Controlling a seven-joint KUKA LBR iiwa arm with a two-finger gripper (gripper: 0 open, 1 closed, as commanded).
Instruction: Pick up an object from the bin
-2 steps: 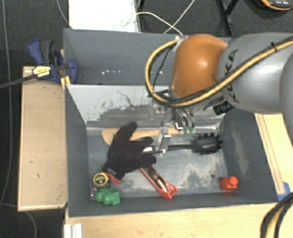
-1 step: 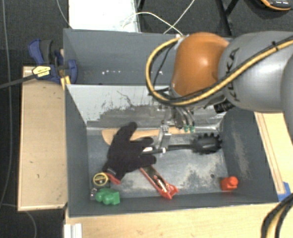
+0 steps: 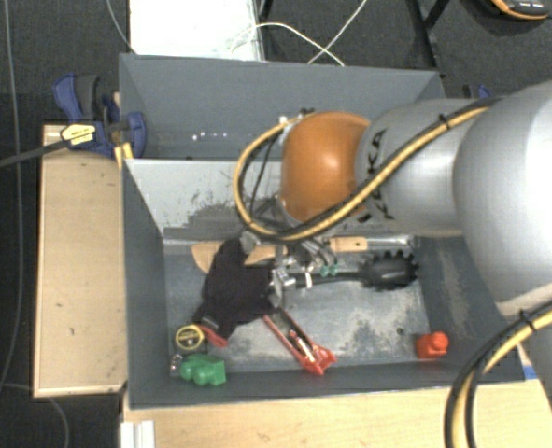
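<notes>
My gripper [image 3: 290,276] sits low in the bin [image 3: 149,250], touching the edge of the black cloth [image 3: 231,289]; spread or closed, I cannot tell. Red-handled pliers [image 3: 299,343] lie just beside it. Nothing looks lifted: grasp and lift remain.

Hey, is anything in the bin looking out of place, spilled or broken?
Nothing stands out. The black cloth lies crumpled over part of the wooden utensil, beside the claw; the rest is ordinary loose clutter.
</notes>
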